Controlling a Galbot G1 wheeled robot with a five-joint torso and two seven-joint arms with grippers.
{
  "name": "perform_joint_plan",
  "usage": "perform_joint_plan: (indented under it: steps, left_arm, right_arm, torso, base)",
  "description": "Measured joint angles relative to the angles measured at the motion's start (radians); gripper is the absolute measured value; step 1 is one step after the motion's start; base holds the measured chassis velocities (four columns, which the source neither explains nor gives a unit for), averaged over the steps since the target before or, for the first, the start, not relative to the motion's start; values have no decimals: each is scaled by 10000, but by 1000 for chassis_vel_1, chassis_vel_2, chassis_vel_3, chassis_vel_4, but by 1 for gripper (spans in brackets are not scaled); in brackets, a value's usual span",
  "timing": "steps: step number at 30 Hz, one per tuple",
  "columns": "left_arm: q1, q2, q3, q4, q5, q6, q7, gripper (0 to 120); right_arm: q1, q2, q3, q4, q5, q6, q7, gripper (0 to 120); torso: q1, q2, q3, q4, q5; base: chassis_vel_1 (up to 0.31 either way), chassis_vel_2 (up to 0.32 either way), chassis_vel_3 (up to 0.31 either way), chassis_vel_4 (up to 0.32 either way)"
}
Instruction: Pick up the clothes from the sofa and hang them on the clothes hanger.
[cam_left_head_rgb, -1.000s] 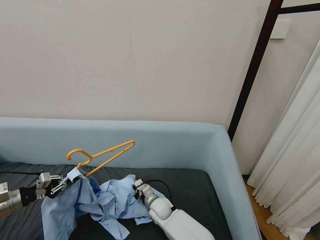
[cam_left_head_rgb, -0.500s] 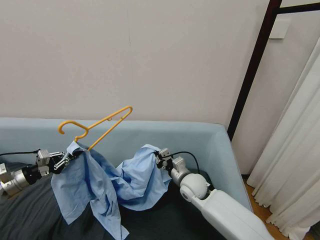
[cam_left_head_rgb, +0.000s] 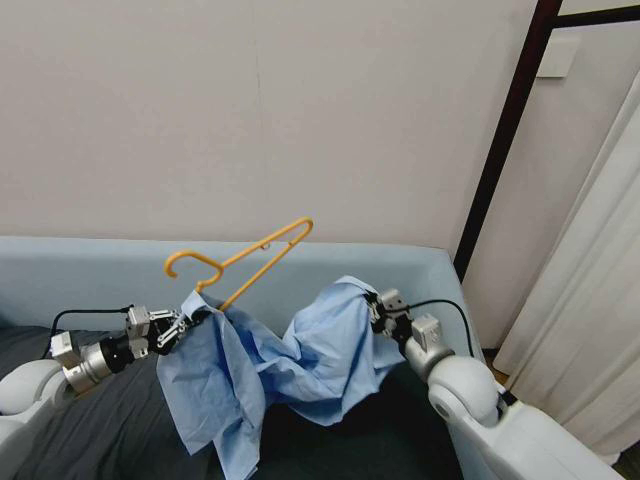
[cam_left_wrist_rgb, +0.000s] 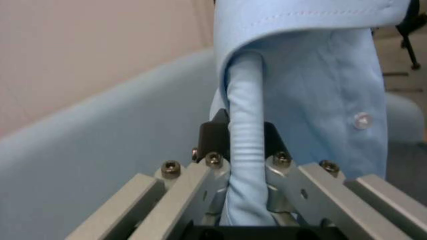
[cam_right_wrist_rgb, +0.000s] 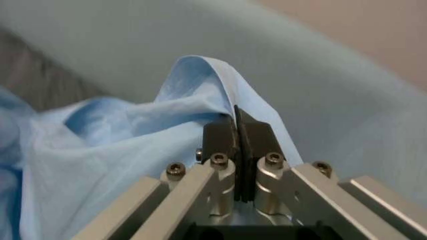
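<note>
- left claw is up in front of the sofa backrest, around the middle of it, arm reaching in from the left edge
- in the left wrist view that claw is pressed onto a rolled-up fold of the light blue shirt, right under a stitched edge, with a small button off to the side
- right claw sits a little lower, near the sofa's right end, just in front of the backrest's top edge
- right wrist view: claw tips are squeezed together with a thin edge of the shirt pinched between them
- so the shirt is strung between the two claws, sagging in the middle, with one long flap hanging down under the left claw over the dark seat cushion
- can't tell if that flap touches the cushion
- orange hanger pokes up out of the shirt right at the left claw, tilted, hook toward the left, long bar slanting up to the right against the wall
- can't tell if the left claw is gripping the hanger itself or just fabric
- black pole and white curtain stand past the sofa's right end
</note>
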Motion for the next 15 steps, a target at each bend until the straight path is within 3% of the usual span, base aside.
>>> perform_joint_plan:
  steps: [8, 15]
  left_arm:
    - [314, -420, 197, 626, 924, -391, 374, 1]
    - [133, -410, -9, 1412, 1029, -636, 522, 1]
  right_arm:
    - [-1236, -103, -1118, -401, -840, -290, 302, 0]
    - [-1238, -737, -3035, -244, -904, -1539, 1292, 0]
  torso:
    - [-1, -1, 1, 5, 2]
    - [-1, 0, 0, -1, 0]
  base:
    - [0, 0, 0, 0]
    - [0, 0, 0, 0]
